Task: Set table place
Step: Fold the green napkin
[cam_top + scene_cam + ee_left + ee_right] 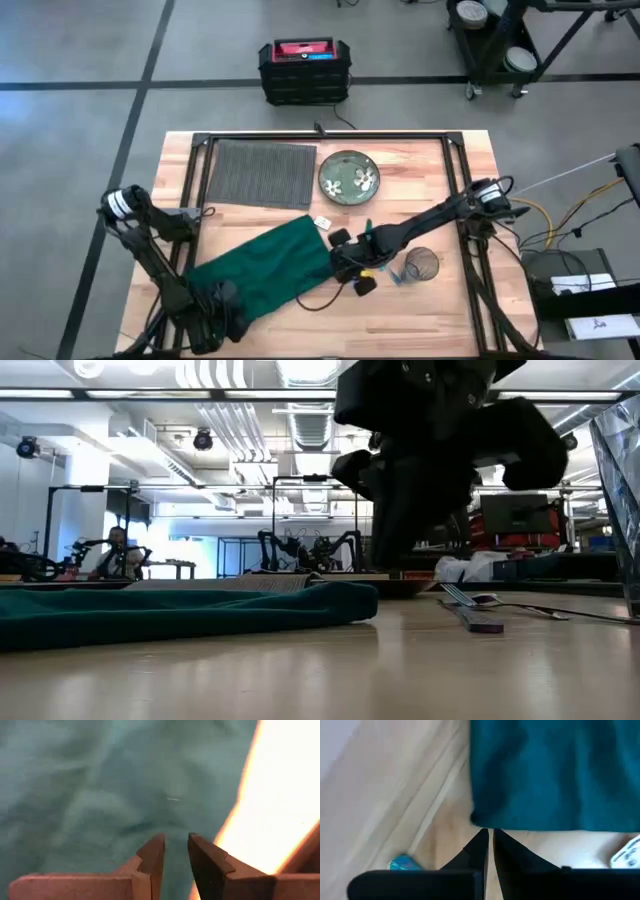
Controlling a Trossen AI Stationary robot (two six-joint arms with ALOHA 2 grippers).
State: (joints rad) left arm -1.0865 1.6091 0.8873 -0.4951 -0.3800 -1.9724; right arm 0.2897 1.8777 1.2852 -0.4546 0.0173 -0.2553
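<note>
A dark green napkin lies flat and slanted on the table, left of centre. The dark grey ribbed placemat lies at the far left, and beside it on bare wood is a green flowered plate. My left gripper points down over the napkin's near-left end, its fingers a narrow gap apart. My right gripper is shut, with its tips at the corner of the napkin's right end. My left gripper comes at the napkin from above, near its long edge beside bare wood; I cannot tell whether the fingertips touch the cloth. My right gripper's shut tips stand at the napkin's corner; I cannot tell whether they touch it. The cloth lies flat.
A clear glass stands right of my right gripper, with a fork and other cutlery on the wood between them. A small white tag lies near the plate. A black crate sits on the floor beyond the far edge.
</note>
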